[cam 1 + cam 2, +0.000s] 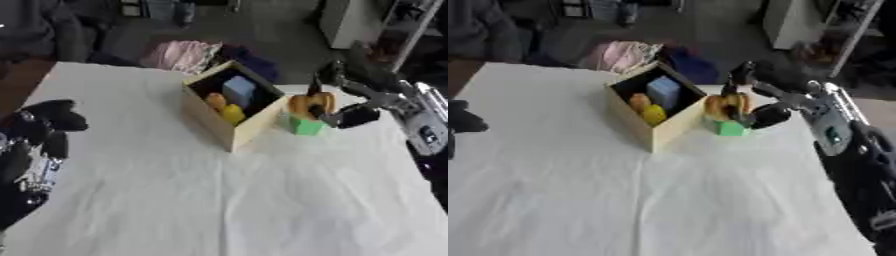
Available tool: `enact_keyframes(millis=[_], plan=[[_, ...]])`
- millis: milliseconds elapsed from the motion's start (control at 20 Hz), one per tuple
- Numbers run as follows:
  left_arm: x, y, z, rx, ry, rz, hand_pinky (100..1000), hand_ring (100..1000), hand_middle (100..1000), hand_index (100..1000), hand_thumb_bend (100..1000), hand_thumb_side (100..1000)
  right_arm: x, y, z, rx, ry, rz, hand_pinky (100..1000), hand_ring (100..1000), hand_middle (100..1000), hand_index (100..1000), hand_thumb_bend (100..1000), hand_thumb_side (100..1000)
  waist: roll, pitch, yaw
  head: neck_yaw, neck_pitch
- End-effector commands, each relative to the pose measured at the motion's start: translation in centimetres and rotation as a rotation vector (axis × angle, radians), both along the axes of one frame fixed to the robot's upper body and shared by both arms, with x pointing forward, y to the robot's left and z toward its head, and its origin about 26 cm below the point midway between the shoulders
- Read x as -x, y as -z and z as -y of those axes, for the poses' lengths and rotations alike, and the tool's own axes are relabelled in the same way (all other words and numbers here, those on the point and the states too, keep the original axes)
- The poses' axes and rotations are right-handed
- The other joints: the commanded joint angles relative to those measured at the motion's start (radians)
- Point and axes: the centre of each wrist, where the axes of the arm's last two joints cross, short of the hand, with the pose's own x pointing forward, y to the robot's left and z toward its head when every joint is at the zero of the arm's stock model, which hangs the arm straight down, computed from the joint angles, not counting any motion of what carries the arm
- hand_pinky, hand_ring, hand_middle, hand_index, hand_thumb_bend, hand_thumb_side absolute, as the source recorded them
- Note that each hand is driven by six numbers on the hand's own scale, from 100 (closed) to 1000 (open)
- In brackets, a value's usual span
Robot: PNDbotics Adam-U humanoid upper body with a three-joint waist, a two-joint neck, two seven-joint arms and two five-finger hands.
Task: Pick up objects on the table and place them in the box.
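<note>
1. At the table's left edge, the left hand (pixel 48 122) is seen idle; its fingers are spread open.
2. A white cloth (pixel 219 200) is laid over the table, with nothing else seen lying on the near stretch of it.
3. Toward the far middle, the wooden box (pixel 247 127) sits flat and is seen from above, so its contents are shown: a pale blue block (pixel 238 91) and two yellow-orange pieces (pixel 224 108).
4. Just right of the box, an orange object (pixel 726 106) is pinched in the curled fingers of the right hand (pixel 759 114) and is held beside the box's rim, evidently for dropping in.
5. Beneath that hand, a green block (pixel 728 128) is left on the cloth against the box wall, apparently next to be collected.
</note>
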Motion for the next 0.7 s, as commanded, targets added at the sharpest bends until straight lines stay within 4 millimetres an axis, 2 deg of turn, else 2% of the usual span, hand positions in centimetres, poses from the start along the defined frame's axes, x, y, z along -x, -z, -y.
enact_keyframes(millis=[50,350,550,650,700], plan=[[0.0,-0.9,0.7,-0.001,0.049,0.025,762,680,632,832,100,548,-0.3,-1.3,0.1,-0.048,0.056,0.051,742,578,406,599,100,106,-0.008,0.000,0.015,-0.048,-0.016],[-0.1,-1.3,1.2,0.004,0.079,0.028,759,676,627,829,100,550,-1.2,0.6,-2.0,-0.067,0.082,0.053,754,624,559,749,100,133,-0.017,0.006,0.062,-0.107,-0.017],[-0.1,-1.4,1.3,0.007,0.079,0.028,758,674,626,828,100,551,-1.7,2.6,-2.5,-0.064,0.132,-0.002,798,740,801,939,100,165,-0.022,0.008,0.085,-0.131,-0.016],[-0.1,-1.4,1.3,0.007,0.078,0.027,758,674,626,828,100,551,-1.9,3.1,-2.4,-0.046,0.164,-0.029,826,777,859,975,100,167,-0.023,0.008,0.091,-0.138,-0.016],[-0.1,-1.4,1.3,0.008,0.076,0.027,758,674,625,828,100,551,-1.9,3.3,-2.3,-0.041,0.180,-0.038,861,823,918,1000,100,160,-0.024,0.007,0.093,-0.140,-0.015]])
